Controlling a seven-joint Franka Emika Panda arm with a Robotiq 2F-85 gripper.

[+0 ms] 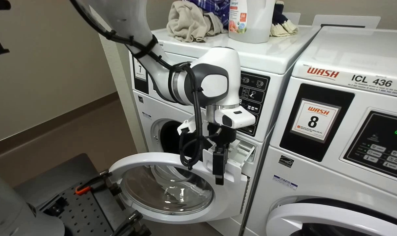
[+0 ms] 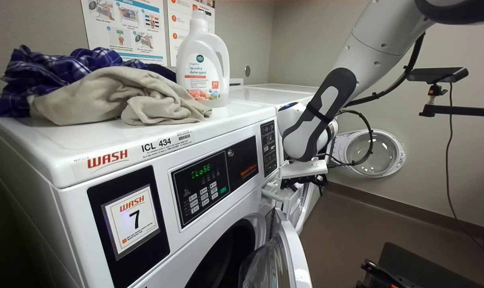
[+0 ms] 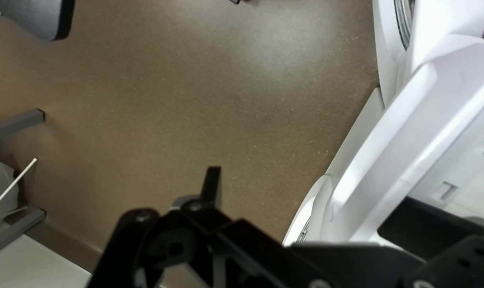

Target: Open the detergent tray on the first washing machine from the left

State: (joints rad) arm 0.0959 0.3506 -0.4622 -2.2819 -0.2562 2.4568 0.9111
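The white-rimmed round glass door (image 1: 167,193), ajar below my black two-fingered gripper (image 1: 219,172), could get knocked if I dip. The jaws stand wide. The small white plastic detergent tray (image 1: 234,166), already out, seems to have its front between them; sideways drift could snag it, inward drift slide it back.

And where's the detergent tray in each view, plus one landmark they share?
In an exterior view: detergent tray just right of centre, lower half, partly hidden.
In an exterior view: detergent tray just right of centre, lower half.
Wrist view: detergent tray along the right edge, cut off.
Shared landmark: gripper, in all three.
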